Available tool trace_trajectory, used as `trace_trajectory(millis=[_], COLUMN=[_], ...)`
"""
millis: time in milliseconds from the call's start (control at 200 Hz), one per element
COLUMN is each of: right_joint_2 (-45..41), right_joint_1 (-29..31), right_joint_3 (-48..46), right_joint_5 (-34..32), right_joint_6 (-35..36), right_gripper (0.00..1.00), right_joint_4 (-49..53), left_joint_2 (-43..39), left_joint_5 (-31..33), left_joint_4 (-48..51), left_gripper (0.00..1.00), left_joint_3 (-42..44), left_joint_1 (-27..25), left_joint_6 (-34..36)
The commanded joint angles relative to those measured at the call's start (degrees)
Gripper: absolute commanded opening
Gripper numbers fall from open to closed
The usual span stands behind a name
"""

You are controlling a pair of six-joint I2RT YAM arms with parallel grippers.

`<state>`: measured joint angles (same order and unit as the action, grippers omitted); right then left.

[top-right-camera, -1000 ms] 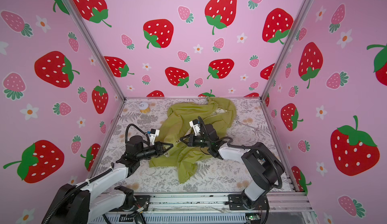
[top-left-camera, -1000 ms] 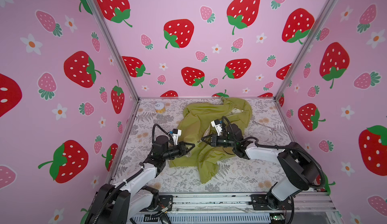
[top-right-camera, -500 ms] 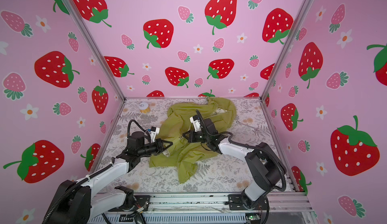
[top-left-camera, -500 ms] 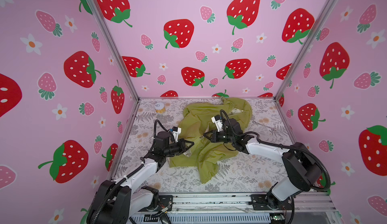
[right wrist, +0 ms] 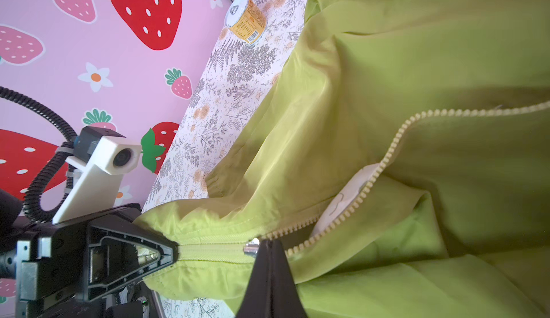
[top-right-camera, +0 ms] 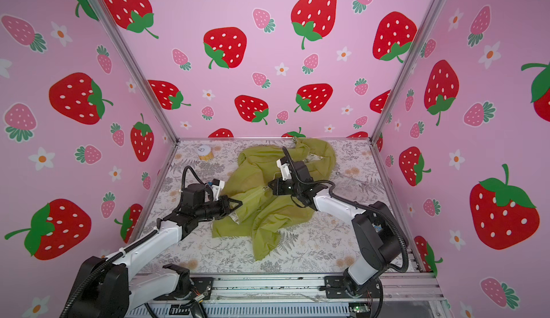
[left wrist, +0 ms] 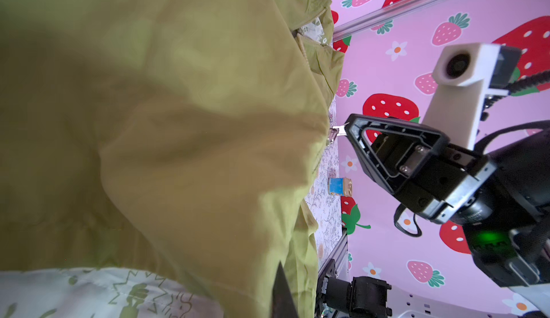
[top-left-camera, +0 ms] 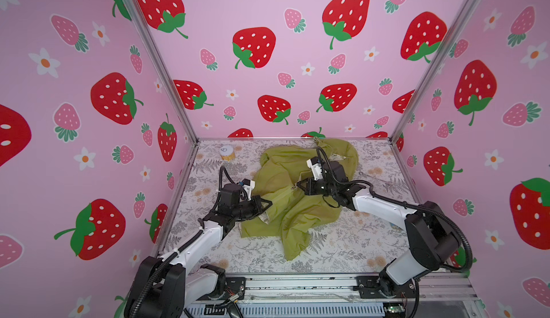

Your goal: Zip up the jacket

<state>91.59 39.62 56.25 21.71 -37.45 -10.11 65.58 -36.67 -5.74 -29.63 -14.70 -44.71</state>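
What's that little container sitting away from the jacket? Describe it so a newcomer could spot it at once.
In both top views, follow the floral table to its far left corner, where two strawberry walls meet. There, apart from the green jacket, sits a small round tub. It has a white lid and an orange-yellow label, and unlike the soft, crumpled jacket it is rigid and cylindrical.

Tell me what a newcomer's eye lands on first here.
Pink strawberry-print walls enclose everything. Mid-table lies the crumpled olive-green jacket, partly zipped. The left gripper pinches its near hem while the right gripper pinches the silver zipper pull farther up.
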Motion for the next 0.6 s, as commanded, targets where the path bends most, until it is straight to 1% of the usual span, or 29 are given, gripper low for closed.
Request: trace_trajectory(millis=[0, 175, 380, 595], right_joint_2=[-1.4, 0.1, 0.1, 0.0], right_joint_1=[-1.4, -2.6, -5.9, -8.9], right_joint_3=[2.0, 5.0, 6.5, 8.7], right_joint_5=[-2.9, -3.9, -5.5, -6.3], right_joint_6=[2.2, 4.6, 5.8, 7.2], right_gripper=[0.00, 0.00, 0.00, 0.00], right_joint_4=[1.1, 5.2, 7.8, 9.9], left_joint_2=[-1.5, -3.4, -3.4, -3.2], left_joint_5=[2.6, 5.5, 7.3, 7.4], left_joint_4=[4.8, 6.5, 11.1, 12.5], left_gripper=[0.00, 0.00, 0.00, 0.00], left_joint_3=[-2.1, -1.9, -4.6, -5.7], left_joint_1=[1.0, 1.8, 3.5, 5.5], left_joint_6=[1.4, 1.6, 3.8, 4.3])
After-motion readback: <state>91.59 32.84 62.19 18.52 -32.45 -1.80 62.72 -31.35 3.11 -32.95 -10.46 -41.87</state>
